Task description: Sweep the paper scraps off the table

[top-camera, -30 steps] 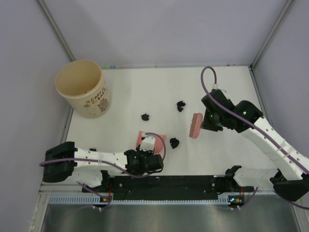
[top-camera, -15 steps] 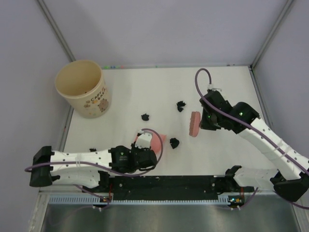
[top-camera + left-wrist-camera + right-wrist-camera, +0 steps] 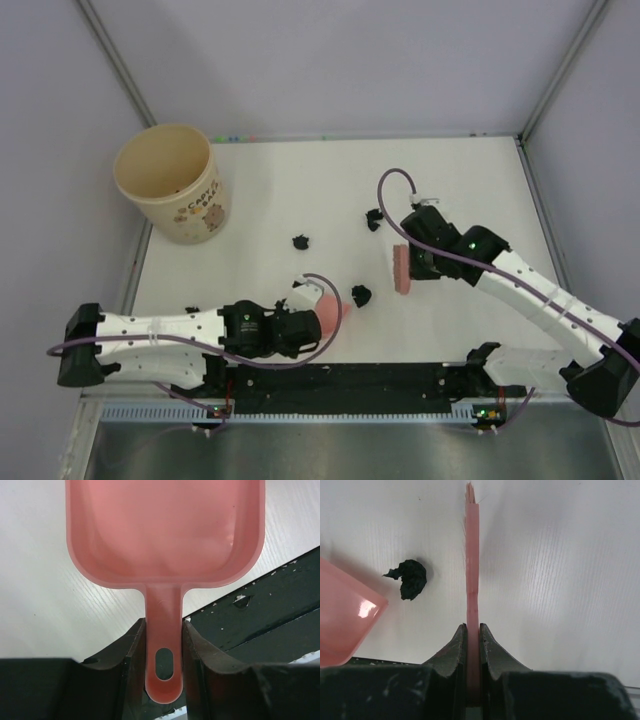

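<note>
Overhead, the left gripper (image 3: pixel 308 325) covers most of the pink dustpan (image 3: pixel 334 311); each wrist view crops it.

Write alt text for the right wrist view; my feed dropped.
The right gripper is clamped on a thin pink brush, seen edge-on over the white table. One black paper scrap lies apart on its left in this view, between the brush and a corner of the pink dustpan.

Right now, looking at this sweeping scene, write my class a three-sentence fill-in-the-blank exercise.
1. The left hand grips the dustpan by its ____.
2. The right hand holds a thin ____ brush.
3. In the right wrist view, the paper scrap lies to the brush's ____.
Missing words: handle; pink; left.
</note>
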Controlling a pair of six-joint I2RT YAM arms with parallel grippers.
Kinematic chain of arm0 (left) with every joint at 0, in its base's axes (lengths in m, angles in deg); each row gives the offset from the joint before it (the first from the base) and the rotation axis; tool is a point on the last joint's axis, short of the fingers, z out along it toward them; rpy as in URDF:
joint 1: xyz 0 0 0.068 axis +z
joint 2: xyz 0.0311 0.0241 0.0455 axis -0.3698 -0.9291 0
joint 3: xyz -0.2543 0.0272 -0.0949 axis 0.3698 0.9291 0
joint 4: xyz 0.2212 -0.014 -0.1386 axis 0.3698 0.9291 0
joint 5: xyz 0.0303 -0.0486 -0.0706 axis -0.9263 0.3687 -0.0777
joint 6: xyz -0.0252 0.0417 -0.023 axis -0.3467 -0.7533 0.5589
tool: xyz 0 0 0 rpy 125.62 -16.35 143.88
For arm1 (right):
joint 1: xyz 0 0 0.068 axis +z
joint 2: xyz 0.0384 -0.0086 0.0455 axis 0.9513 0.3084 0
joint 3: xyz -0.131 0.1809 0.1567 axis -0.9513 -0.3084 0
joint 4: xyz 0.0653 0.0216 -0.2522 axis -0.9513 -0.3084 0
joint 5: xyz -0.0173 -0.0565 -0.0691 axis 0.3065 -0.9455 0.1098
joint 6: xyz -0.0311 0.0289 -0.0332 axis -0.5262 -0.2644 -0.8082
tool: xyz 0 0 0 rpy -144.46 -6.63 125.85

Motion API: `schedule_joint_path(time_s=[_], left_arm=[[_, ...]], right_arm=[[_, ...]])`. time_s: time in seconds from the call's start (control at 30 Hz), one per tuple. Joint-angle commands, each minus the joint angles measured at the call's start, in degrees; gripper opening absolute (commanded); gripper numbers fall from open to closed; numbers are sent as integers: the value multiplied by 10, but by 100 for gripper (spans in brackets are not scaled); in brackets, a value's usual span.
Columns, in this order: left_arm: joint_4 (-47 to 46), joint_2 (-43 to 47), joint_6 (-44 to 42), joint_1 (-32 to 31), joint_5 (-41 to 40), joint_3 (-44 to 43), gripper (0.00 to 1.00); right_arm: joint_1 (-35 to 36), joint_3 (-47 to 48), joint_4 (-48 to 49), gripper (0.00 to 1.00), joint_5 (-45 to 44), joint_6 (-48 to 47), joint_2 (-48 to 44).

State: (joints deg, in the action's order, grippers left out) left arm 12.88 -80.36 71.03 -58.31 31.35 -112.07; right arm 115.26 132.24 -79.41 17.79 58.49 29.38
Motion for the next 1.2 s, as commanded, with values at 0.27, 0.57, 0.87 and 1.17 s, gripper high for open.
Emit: schedule_joint_path(time_s=[0.27,0.57,0.87,1.17], left_arm=[[-61,-36,-53,-15,9,2,0],[-114,-87,-90,-15,31,-2,0],[-141,-126,-117,-15,39,-8,0],[-161,-145,-123,-15,43,0,0]], right_arm=[[-4,-35,128,0,51,-92,-2],[-1,-57,150,0,108,-104,19],[6,-63,178,0,130,-133,35],[16,-78,221,0,158,-193,48]])
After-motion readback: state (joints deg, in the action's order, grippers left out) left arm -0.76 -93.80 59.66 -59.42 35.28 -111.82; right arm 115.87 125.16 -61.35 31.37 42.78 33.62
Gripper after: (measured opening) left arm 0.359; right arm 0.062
